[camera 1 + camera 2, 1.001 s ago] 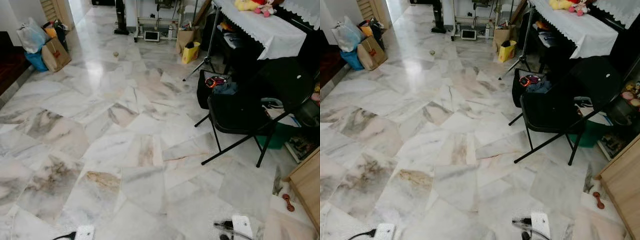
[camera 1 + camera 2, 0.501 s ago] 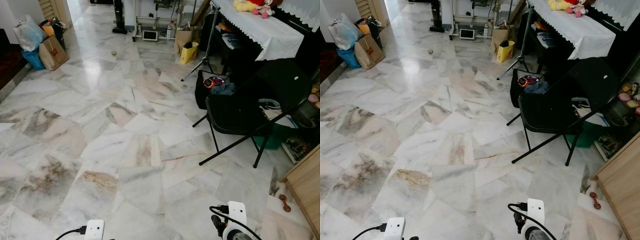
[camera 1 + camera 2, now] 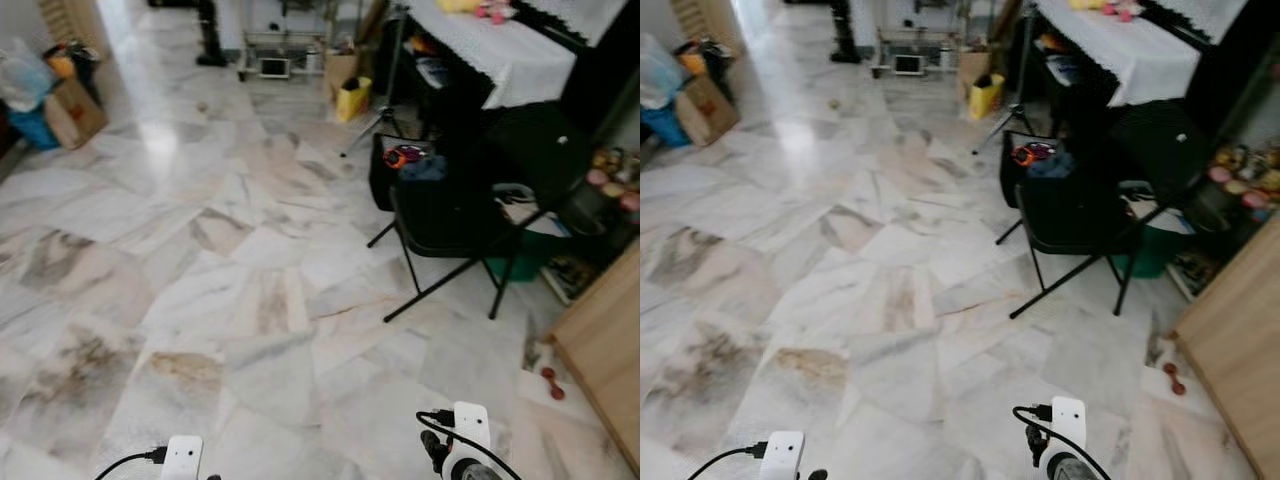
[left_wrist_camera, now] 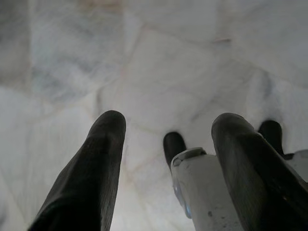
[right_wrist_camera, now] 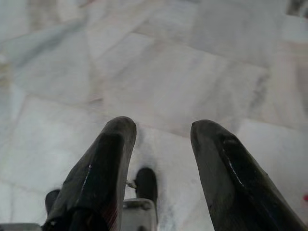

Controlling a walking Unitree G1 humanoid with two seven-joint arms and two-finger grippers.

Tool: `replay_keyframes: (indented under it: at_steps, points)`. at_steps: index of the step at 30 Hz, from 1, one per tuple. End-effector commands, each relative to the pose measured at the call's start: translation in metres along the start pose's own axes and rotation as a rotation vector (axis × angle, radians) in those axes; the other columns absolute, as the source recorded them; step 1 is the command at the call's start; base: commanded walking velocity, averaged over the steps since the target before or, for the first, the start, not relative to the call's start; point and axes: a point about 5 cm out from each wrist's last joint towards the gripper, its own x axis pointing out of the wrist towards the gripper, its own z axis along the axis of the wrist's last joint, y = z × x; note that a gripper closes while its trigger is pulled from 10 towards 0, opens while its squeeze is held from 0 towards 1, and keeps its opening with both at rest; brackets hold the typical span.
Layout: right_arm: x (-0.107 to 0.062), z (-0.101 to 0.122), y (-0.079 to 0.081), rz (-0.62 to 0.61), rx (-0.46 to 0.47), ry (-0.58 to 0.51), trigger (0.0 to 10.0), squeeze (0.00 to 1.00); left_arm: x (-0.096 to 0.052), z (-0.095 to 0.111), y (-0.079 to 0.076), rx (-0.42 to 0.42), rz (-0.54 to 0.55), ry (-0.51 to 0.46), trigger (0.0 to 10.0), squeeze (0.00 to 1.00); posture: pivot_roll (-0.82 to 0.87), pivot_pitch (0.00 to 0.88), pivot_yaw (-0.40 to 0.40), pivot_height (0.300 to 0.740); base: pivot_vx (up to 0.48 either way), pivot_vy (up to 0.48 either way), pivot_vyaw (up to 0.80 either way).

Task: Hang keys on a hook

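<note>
Facing open marble floor, frames slightly blurred. Left gripper hanging low over the tiles, fingers spread, nothing between them. Right gripper same: pointed at the floor, fingers apart, empty. Black folding chair ahead on the right, bag just behind it, white-clothed table beyond. Keys and hook not made out anywhere, possibly too small or blurred.

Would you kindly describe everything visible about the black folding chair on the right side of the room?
The black folding chair stands upright on the marble floor, on thin black crossed metal legs. Its seat and backrest look dark and matte. A dark bag with something orange-red on top sits just behind it; whether they touch is unclear. A cloth-covered table stands beyond.
</note>
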Motion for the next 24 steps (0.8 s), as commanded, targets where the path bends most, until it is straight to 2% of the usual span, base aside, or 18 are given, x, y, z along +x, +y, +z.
replay_keyframes:
  at_steps: [1,7,9,11,13,15,24]
  points:
    - [-0.0009,-0.0031,-0.0034,-0.012,0.003,0.015,10.0,0.0,-0.0005,-0.0043,-0.0039,0.021,-0.022,0.023,10.0,0.0,0.04,0.0,-0.063,0.74,0.0,0.0,-0.8]
    - [-0.0009,-0.0031,-0.0041,-0.009,-0.002,0.02,10.0,0.0,-0.0007,-0.005,-0.0054,0.017,-0.027,0.025,10.0,0.0,0.04,0.0,-0.064,0.74,0.0,0.0,-0.8]
    - [-0.001,-0.0029,-0.0047,-0.013,-0.005,0.019,10.0,0.0,-0.0009,-0.008,-0.0064,0.072,-0.03,0.051,10.0,0.0,0.04,0.0,-0.065,0.74,0.0,0.0,-0.8]
    - [-0.001,-0.0025,-0.0056,-0.027,-0.01,0.016,10.0,0.0,-0.0009,-0.0083,-0.0065,0.097,-0.031,0.054,10.0,0.0,0.04,0.0,-0.066,0.74,0.0,-0.48,-0.8]
    - [-0.0011,-0.0027,-0.0061,-0.037,0.003,0.013,10.0,0.0,-0.0009,-0.0083,-0.0065,0.083,-0.027,0.052,10.0,0.0,0.05,0.0,-0.069,0.74,0.0,-0.48,-0.8]
    - [-0.001,-0.0026,-0.0059,-0.033,0.004,0.014,10.0,0.0,-0.001,-0.0087,-0.0066,0.051,-0.026,0.054,10.0,0.0,0.05,0.0,-0.07,0.74,0.0,0.0,-0.8]
    - [-0.0008,-0.0022,-0.0053,-0.04,0.008,0.014,10.0,0.0,-0.0005,-0.0071,-0.0095,0.067,-0.044,0.052,10.0,0.0,0.05,0.0,-0.067,0.74,0.0,0.0,-0.8]
